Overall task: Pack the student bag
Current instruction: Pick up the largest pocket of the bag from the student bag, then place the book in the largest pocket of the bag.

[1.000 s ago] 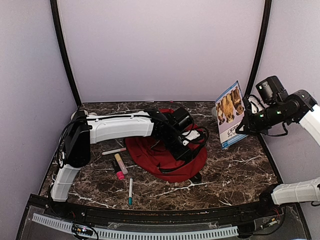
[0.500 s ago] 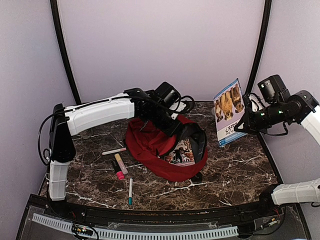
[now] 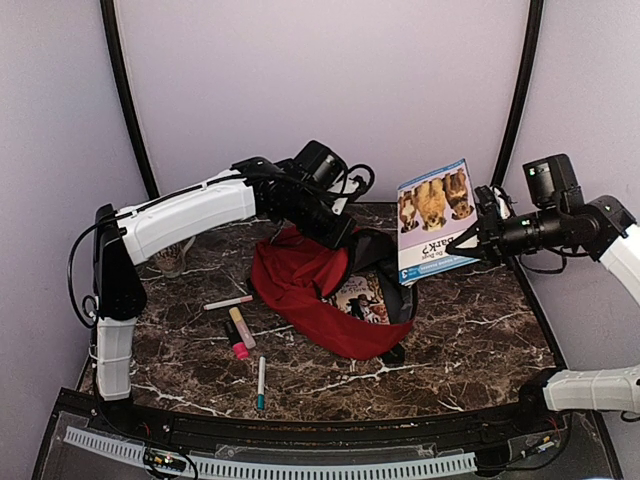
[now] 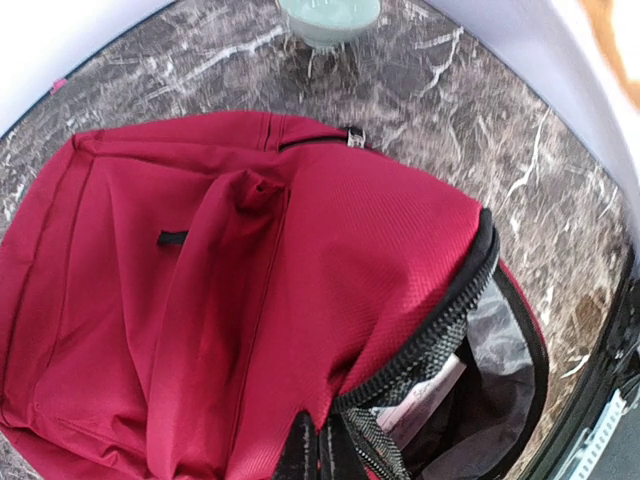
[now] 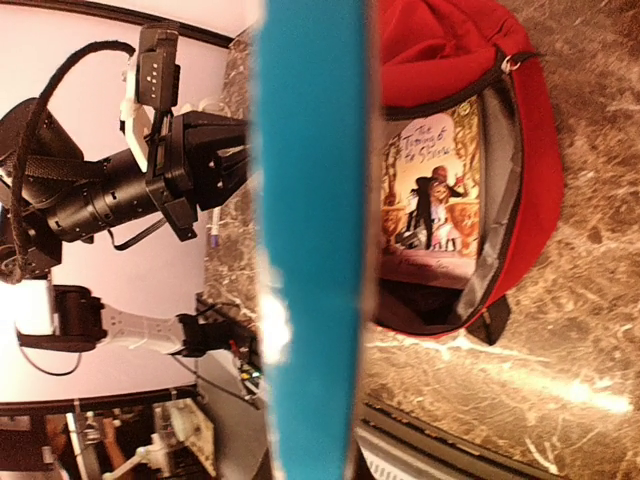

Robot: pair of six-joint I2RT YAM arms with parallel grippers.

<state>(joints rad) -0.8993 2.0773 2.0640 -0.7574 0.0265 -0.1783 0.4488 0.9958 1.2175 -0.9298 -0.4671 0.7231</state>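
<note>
The bag lies in the middle of the table, with its mouth turned toward the right and near side. The left claw is shut tight on the red cloth at the zipper edge. It holds that flap up so the mouth gapes, and one book already lies inside. The right claw is almost shut, pinching a blue book by its right edge. This book hangs tilted in the air, just right of the mouth and above it.

The weak spot is probably the flap. It is held by a thin pinch on soft cloth, so a tug from the incoming book could pull it free and drop it over the mouth. The blue book looks nearly as wide as the opening, so a corner may snag the zipper or land on the book inside. That would shove the loose bag left toward the markers. Held by one edge only, the blue book could also swivel or slip. The two arms are close together, so a knock between them is possible.
</note>
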